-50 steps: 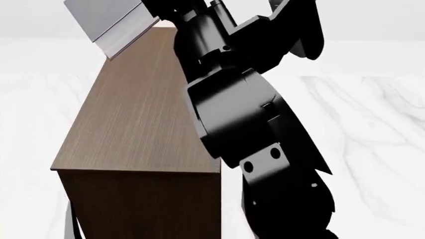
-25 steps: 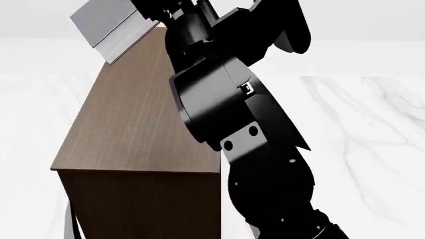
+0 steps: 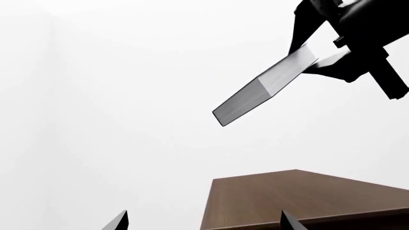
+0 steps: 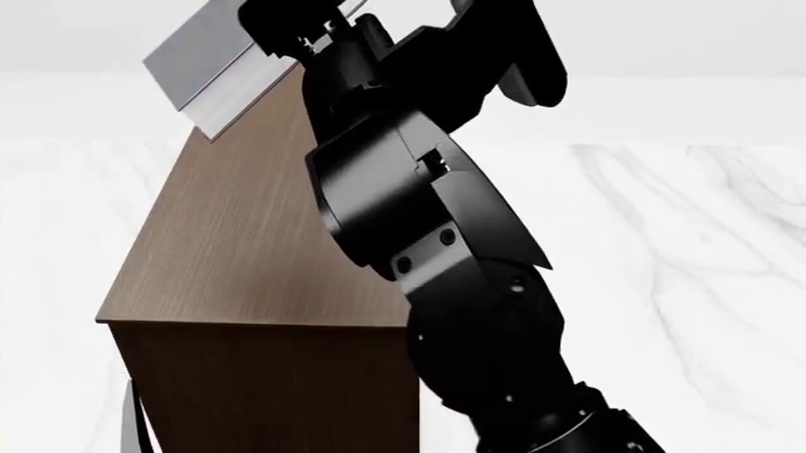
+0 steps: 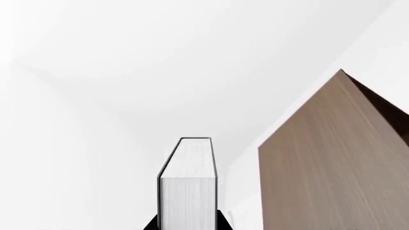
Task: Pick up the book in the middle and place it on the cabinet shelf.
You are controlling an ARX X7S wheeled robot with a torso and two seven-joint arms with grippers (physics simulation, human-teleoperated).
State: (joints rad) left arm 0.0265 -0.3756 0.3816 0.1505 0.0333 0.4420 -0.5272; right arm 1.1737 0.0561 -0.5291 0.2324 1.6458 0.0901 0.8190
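The grey book (image 4: 202, 61) with white page edges hangs tilted in the air above the far end of the dark brown cabinet shelf (image 4: 240, 236). My right gripper (image 4: 287, 36) is shut on one end of it. In the right wrist view the book (image 5: 187, 184) sticks out between the two black jaws of the right gripper (image 5: 187, 226), with the cabinet (image 5: 326, 163) beside it. In the left wrist view the held book (image 3: 262, 91) is above the cabinet top (image 3: 307, 201). My left gripper (image 3: 204, 225) is open and empty, lower down by the cabinet's edge.
My right arm (image 4: 428, 208) crosses over the cabinet's right side and hides part of its top. A white marble floor (image 4: 680, 245) lies around the cabinet.
My right arm has swung left, further over the cabinet top. The held book has come slightly down and to the right. The cabinet has not moved.
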